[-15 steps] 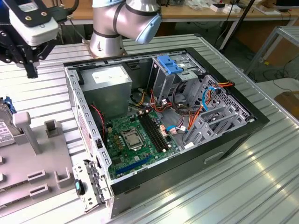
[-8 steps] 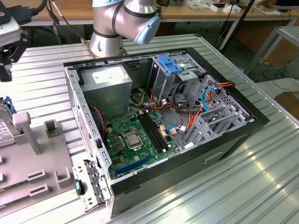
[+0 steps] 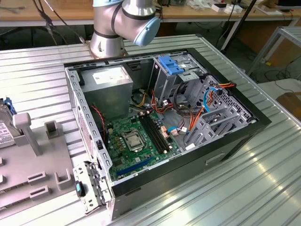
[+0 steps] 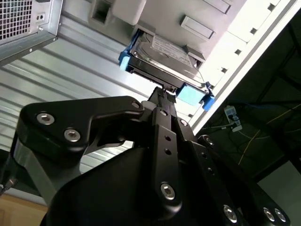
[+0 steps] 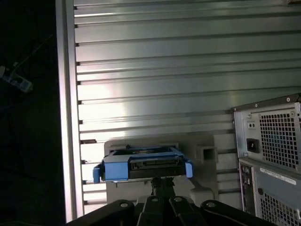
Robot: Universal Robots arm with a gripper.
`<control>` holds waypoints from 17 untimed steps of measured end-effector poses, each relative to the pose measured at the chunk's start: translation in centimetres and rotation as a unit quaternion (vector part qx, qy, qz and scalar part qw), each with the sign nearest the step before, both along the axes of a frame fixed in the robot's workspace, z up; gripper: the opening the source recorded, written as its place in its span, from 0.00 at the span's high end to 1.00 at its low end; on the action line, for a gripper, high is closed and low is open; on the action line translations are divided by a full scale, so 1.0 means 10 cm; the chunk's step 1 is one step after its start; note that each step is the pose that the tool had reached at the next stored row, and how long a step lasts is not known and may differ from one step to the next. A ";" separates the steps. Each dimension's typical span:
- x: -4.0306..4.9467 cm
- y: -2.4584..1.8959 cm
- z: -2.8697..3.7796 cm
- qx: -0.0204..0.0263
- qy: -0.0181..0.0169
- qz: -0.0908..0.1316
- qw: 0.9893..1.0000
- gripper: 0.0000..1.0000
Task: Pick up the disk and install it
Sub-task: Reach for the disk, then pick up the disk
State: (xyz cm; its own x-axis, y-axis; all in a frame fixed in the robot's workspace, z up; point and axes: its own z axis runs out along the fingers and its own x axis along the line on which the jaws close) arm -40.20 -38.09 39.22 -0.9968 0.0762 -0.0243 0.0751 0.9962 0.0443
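Note:
The disk (image 4: 164, 56) is a black-and-silver drive with a white label and blue side rails. It stands on edge in a grey holder (image 4: 197, 21) on the ribbed metal table. My gripper (image 4: 164, 92) is still above the disk, short of it. In the first wrist view the disk (image 5: 141, 165) shows its blue front, with the gripper (image 5: 162, 181) above it. In the exterior view the disk (image 3: 4, 129) sits at the far left edge, partly cut off. The open computer case (image 3: 160, 117) lies on its side mid-table.
A blue bracket (image 3: 170, 65) sits in the drive cage at the case's far end. A grey power-supply box (image 3: 110, 82), a green board (image 3: 136, 141) and loose cables fill the case. The grey fixture plate (image 3: 33, 169) has several slots. The case's rear panel (image 5: 270, 155) stands near the holder.

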 end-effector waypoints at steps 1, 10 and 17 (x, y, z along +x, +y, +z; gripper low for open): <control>-0.045 0.000 -0.001 0.000 0.000 0.000 1.000 0.89; -0.296 -0.010 -0.001 0.000 0.000 0.000 1.000 0.89; -0.299 -0.010 -0.001 0.000 0.000 0.000 1.000 0.89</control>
State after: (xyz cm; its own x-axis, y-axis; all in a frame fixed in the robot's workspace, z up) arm -43.20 -38.19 39.21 -0.9968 0.0762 -0.0245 0.0751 0.9962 0.0444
